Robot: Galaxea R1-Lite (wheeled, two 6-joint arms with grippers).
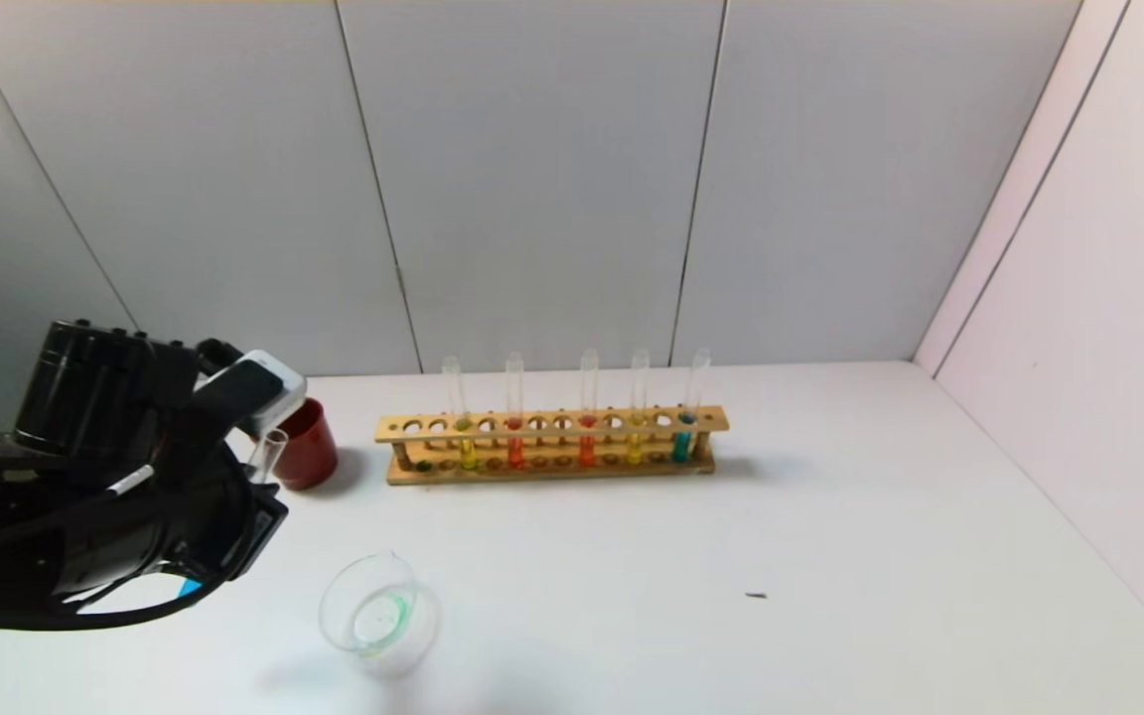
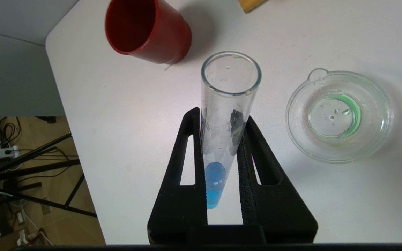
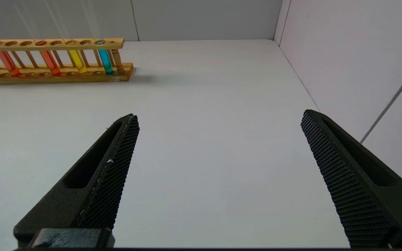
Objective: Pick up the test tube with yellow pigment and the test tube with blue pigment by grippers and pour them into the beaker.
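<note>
Left tool [image 2: 222,139] is clamping the blue tube [image 2: 222,139] — beaker [image 2: 339,116] at three o'clock; tipping short risks spilling on bench [image 2: 117,122].

On the tabletop [image 1: 830,516] stands one wooden test-tube rack [image 1: 552,444] holding five test tubes: one yellow-green [image 1: 465,449], two orange-red [image 1: 515,449] [image 1: 587,447], one golden-yellow [image 1: 636,445], one teal [image 1: 682,441]. A sixth test tube with blue pigment [image 2: 215,181] is out of the rack. One glass beaker [image 1: 380,616]. One dark red cup [image 1: 306,444].
</note>
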